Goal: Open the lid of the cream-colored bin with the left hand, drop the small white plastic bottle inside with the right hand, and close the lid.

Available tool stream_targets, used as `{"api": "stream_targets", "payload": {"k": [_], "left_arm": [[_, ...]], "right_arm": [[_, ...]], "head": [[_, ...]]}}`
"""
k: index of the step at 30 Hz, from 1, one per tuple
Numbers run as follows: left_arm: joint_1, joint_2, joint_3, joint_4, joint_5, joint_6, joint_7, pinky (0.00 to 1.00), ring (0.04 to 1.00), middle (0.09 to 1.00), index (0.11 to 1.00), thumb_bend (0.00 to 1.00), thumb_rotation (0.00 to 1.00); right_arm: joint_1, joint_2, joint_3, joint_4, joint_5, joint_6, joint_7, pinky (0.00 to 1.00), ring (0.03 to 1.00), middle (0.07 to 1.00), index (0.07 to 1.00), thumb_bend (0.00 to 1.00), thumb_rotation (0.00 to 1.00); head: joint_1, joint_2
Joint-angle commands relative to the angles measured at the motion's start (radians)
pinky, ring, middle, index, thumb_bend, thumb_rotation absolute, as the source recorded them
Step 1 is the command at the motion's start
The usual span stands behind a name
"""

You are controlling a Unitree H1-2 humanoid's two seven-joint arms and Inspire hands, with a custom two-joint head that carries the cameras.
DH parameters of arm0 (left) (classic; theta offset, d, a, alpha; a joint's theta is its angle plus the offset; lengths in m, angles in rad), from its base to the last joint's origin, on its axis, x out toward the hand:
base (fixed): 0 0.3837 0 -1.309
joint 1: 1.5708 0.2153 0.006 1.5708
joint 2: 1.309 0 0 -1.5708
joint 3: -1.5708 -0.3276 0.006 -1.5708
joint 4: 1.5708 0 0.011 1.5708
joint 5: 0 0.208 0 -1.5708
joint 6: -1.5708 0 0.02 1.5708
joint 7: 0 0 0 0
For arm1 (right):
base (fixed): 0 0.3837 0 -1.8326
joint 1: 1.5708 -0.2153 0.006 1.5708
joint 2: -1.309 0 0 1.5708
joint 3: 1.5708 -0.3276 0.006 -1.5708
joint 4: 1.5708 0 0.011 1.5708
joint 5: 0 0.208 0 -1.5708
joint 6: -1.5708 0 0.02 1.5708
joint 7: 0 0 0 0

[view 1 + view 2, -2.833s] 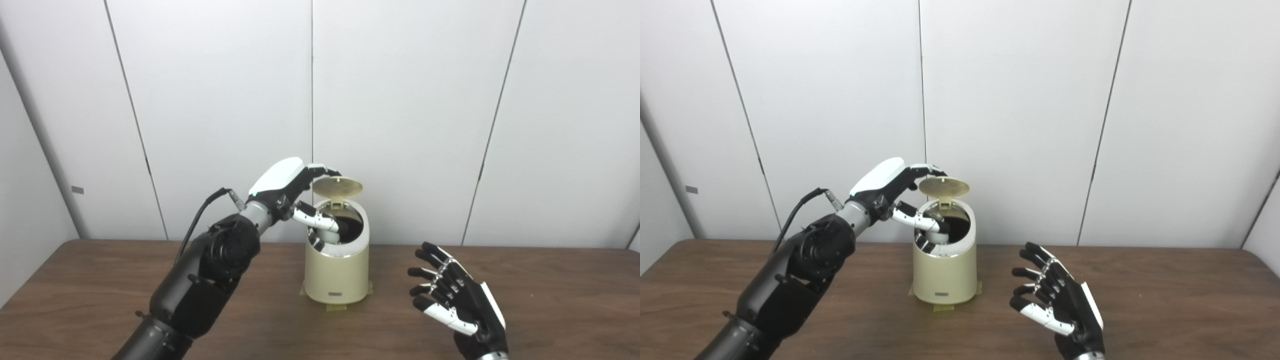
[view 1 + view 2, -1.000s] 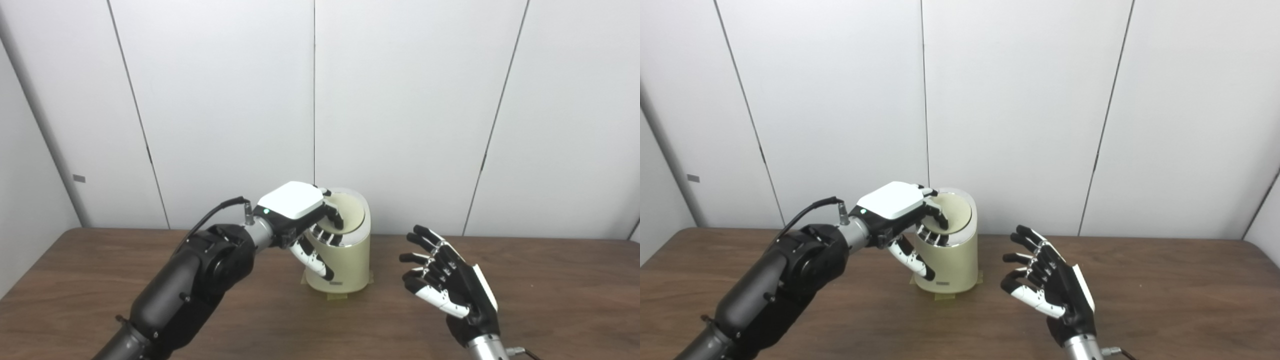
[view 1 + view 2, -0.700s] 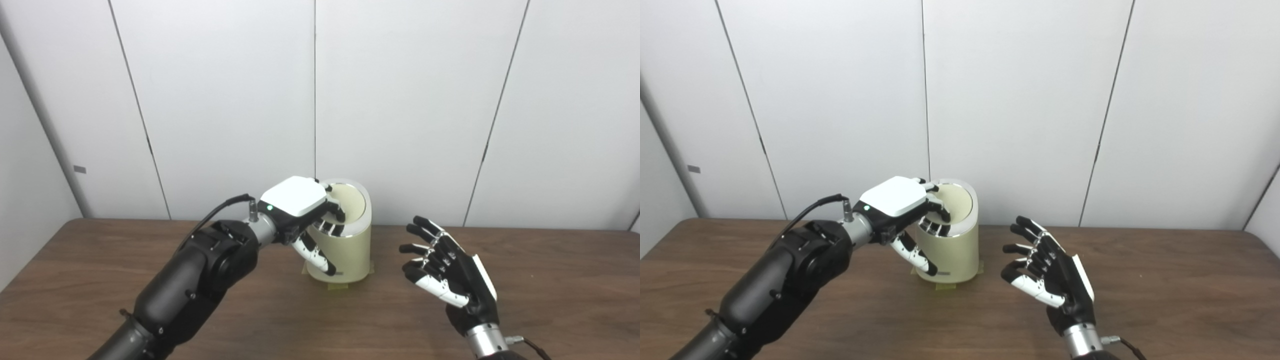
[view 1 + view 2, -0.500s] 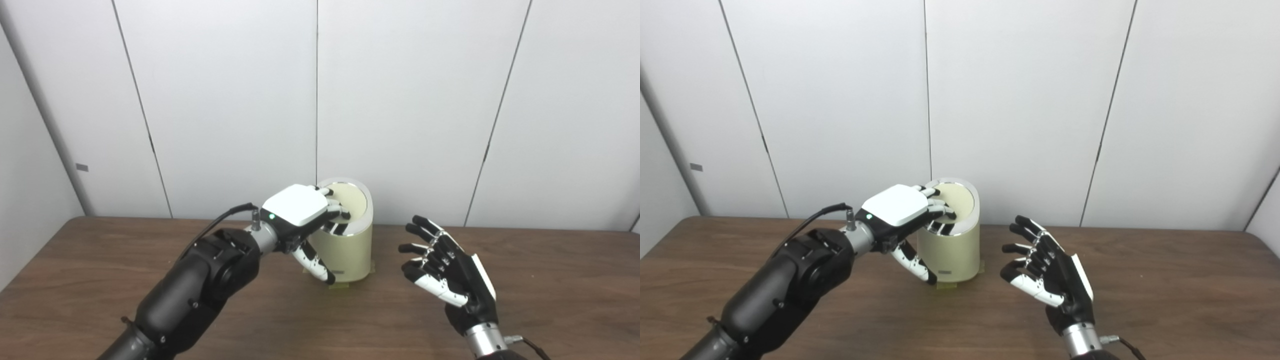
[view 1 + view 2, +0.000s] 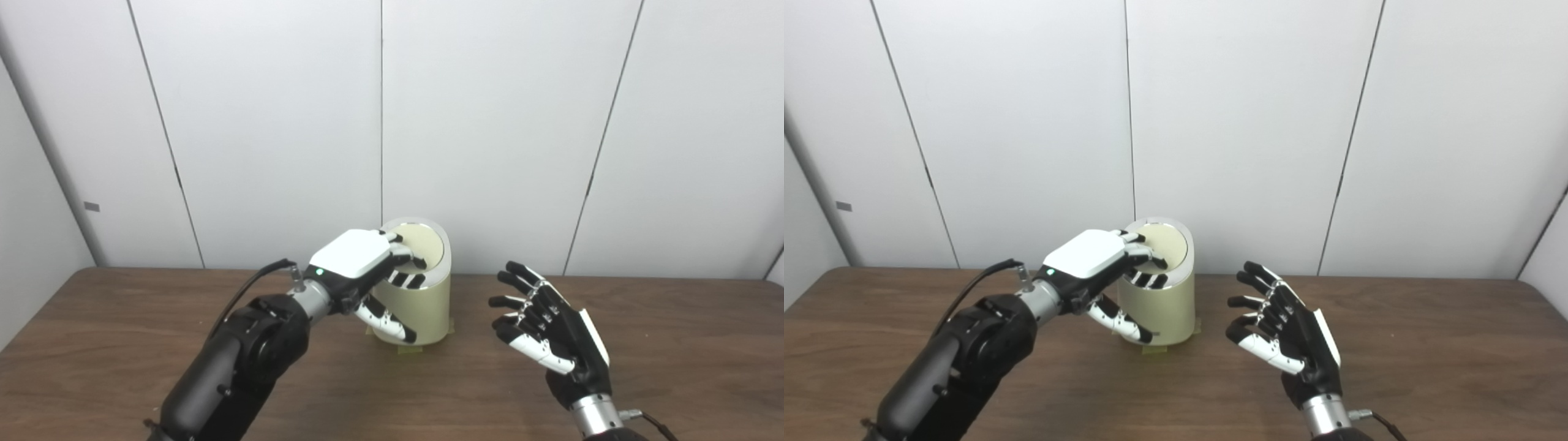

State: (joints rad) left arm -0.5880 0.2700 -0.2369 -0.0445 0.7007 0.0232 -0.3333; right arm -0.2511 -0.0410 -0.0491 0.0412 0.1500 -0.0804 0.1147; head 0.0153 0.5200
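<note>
White wall panels back a brown wooden worktop (image 5: 110, 343); centre frame, left hand (image 5: 367, 266) fingers rest curled on the cream-coloured cylindrical bin (image 5: 425, 306)'s closed lid (image 5: 422, 244), gripping nothing; right hand (image 5: 548, 334) spread, empty.

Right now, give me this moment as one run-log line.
lid: shut | left hand: fingers on lid, holding nothing | right hand: open, beside bin | bottle: not visible

Wall: pale grey panels (image 5: 490, 122) with thin dark seams spanned the rear, twelve o'clock.
Table: a dark brown wood-grain tabletop (image 5: 686, 343) filled the foreground, evenly lit.
</note>
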Motion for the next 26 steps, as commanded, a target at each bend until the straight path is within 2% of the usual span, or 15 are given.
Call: {"api": "stream_targets", "payload": {"k": [1,3,5,7,10,13,15,18,26], "left_arm": [[-0.020,-0.027,0.079,-0.048,-0.083,-0.050,0.140,0.74,0.872,0.870,0.820,0.80,0.29],[0.016,-0.068,0.146,-0.057,-0.159,-0.084,0.213,0.74,0.848,0.852,0.822,0.75,0.24],[0.058,-0.107,0.200,-0.078,-0.247,-0.075,0.245,0.72,0.834,0.843,0.812,0.73,0.23],[0.106,-0.137,0.241,-0.106,-0.334,-0.046,0.248,0.65,0.804,0.825,0.818,0.68,0.22],[0.185,-0.172,0.292,-0.139,-0.474,0.012,0.239,0.61,0.764,0.789,0.799,0.71,0.17],[0.247,-0.169,0.314,-0.116,-0.555,0.006,0.228,0.61,0.702,0.767,0.807,0.69,0.24],[0.277,-0.168,0.333,-0.089,-0.642,0.001,0.208,0.60,0.706,0.772,0.810,0.70,0.27],[0.313,-0.167,0.354,-0.037,-0.748,-0.015,0.180,0.57,0.712,0.785,0.803,0.71,0.25],[0.350,-0.131,0.334,0.011,-0.767,-0.047,0.169,0.52,0.669,0.744,0.787,0.70,0.19]], "right_arm": [[-0.031,-0.002,-0.005,-0.015,0.012,-0.019,-0.002,0.48,0.651,0.796,0.795,0.88,0.32],[-0.033,-0.004,-0.008,-0.009,0.014,-0.026,0.000,0.48,0.650,0.795,0.797,0.86,0.31],[-0.033,-0.004,-0.010,-0.008,0.011,-0.025,-0.003,0.48,0.652,0.794,0.797,0.86,0.30],[-0.035,-0.005,-0.013,-0.001,0.010,-0.033,-0.003,0.48,0.652,0.794,0.796,0.85,0.29],[-0.038,-0.007,-0.018,0.018,0.013,-0.052,-0.001,0.48,0.653,0.795,0.794,0.85,0.28],[-0.039,-0.005,-0.020,0.026,0.004,-0.067,-0.007,0.48,0.660,0.797,0.791,0.86,0.26],[-0.036,-0.005,-0.018,0.030,-0.020,-0.084,-0.017,0.48,0.670,0.803,0.799,0.85,0.26],[-0.032,-0.001,-0.016,0.027,-0.034,-0.094,-0.025,0.50,0.672,0.800,0.802,0.84,0.25],[-0.026,0.007,-0.015,0.038,-0.066,-0.116,-0.055,0.53,0.670,0.803,0.813,0.86,0.26]], "head": [[0.001,-0.001],[0.002,-0.001],[0.003,-0.003],[0.004,-0.002],[0.007,-0.004],[0.005,-0.007],[-0.006,-0.008],[-0.008,-0.008],[-0.017,-0.014]]}}
